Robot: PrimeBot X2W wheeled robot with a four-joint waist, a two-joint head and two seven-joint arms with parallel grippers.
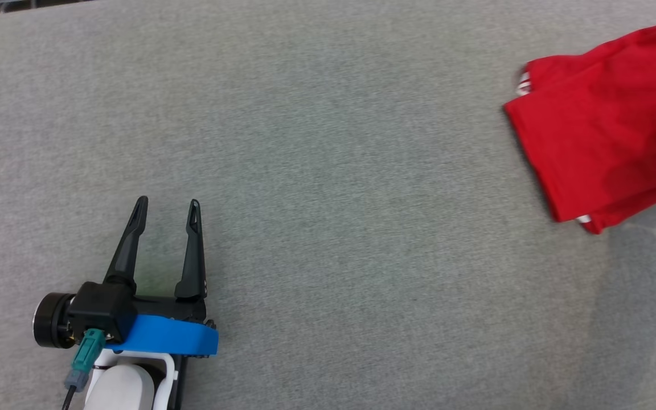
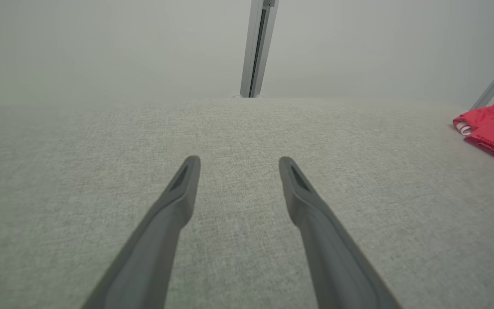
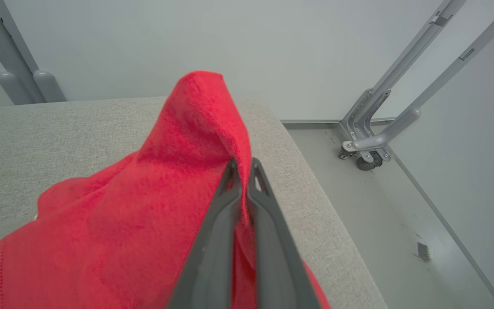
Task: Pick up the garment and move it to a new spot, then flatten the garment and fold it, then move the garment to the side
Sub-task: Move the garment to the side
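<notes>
Wide grey counter point(image 1: 305, 142) underneath. On it, at the far right near the edge: red garment point(image 1: 607, 131), folded into layers, one end raised in a peak. Pinched at that peak by the right claw point(image 3: 243, 164), clamped tight on a fold of cloth. Well apart at lower left: left claw point(image 1: 168, 201), spread wide, gripping nothing. Judging by the layers, flattening and folding look done, with the move aside apparently in hand. Probably left: lay down, let go.

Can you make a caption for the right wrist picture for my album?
Right hand pinches the red garment, a peak of cloth raised over the grey table.
</notes>
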